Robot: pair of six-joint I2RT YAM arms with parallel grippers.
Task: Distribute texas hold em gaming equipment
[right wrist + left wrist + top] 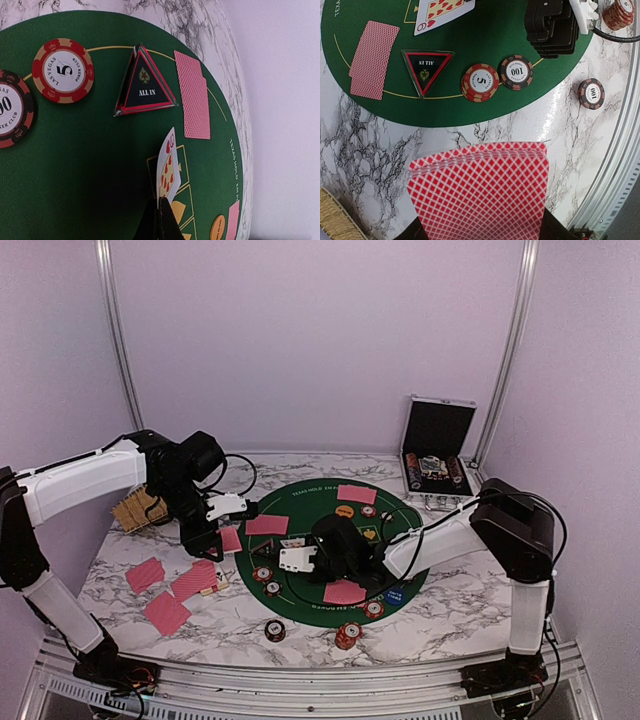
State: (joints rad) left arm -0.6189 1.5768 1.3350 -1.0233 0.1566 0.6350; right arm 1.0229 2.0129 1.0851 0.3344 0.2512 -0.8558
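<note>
The silver case (437, 445) stands open at the back right of the surface, its black-lined lid upright and rows of striped chips packed in its lower half. A woven straw basket (138, 508) sits at the left edge; what it holds cannot be made out.

A round green felt mat (485, 30) lies flat on the marble-patterned surface (440, 625). On it are a black triangular marker (145, 86) with red edging that reads ALL IN, a red-and-white 5 chip (63, 70) topping a short stack, and a dark 100 chip (516, 72) just beside it. An orange disc (345, 510), a blue disc (397, 592) and pink-red face-down cards (374, 59) also lie on the mat. More face-down cards lie fanned on the marble to the left, and loose chips (591, 93) rest off the mat near the front edge.

The left arm bends in from the left, its wrist turned down by the mat's left rim. The left fingers (556, 226) grip a thick deck (480, 192) with a red diamond-lattice back, held above the marble. The right arm stretches low across the mat to its centre. The right fingers (159, 222) are pressed together on the lower edge of a heart card (168, 167), which shows its white face and appears tilted up off the felt.
</note>
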